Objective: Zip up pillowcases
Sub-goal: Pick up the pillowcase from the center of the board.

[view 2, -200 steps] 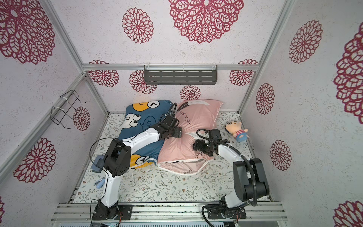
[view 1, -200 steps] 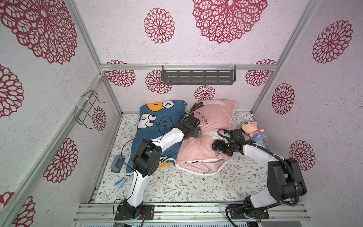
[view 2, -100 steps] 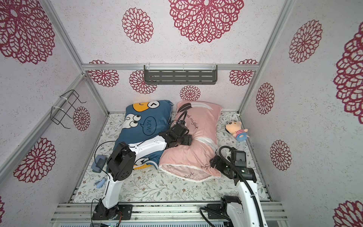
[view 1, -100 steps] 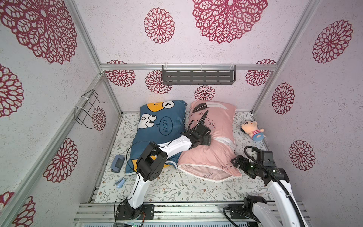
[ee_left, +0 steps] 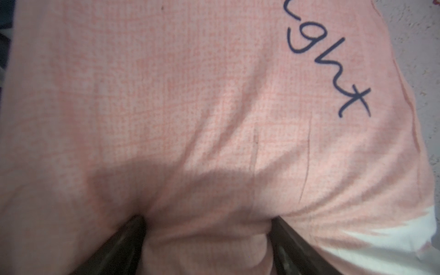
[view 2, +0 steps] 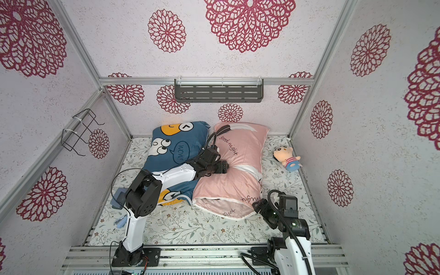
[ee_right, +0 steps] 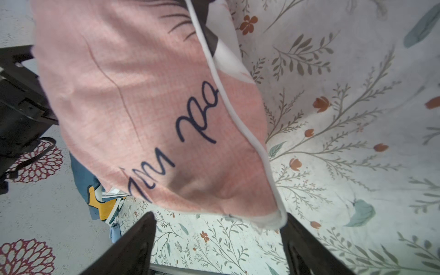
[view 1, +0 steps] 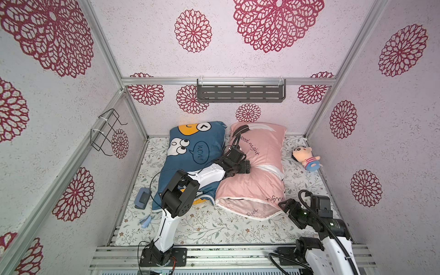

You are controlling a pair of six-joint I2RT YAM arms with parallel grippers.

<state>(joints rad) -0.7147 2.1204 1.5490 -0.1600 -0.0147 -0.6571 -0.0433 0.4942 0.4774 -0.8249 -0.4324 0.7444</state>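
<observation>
pink pillowcase (view 1: 257, 183): lies lengthwise on the floral sheet (view 1: 214, 228), far end at the back wall, long side touching the blue pillowcase (view 1: 190, 147); white-piped near end looks slack
blue pillowcase: flat on the sheet, near end under the left arm
left gripper (view 1: 244, 168): pressed down into the middle of the pink pillowcase; wrist view (ee_left: 209, 228) shows jaws spread wide, a bulge of pink fabric between the fingers (ee_left: 133, 238), not pinched
right gripper (view 1: 287, 207): just off the pink pillowcase's near right corner; jaws wide apart, holding nothing; piped corner just beside one finger (ee_right: 302, 240)
plush doll (view 1: 307, 158): on the sheet, right of the pink pillowcase, apart
</observation>
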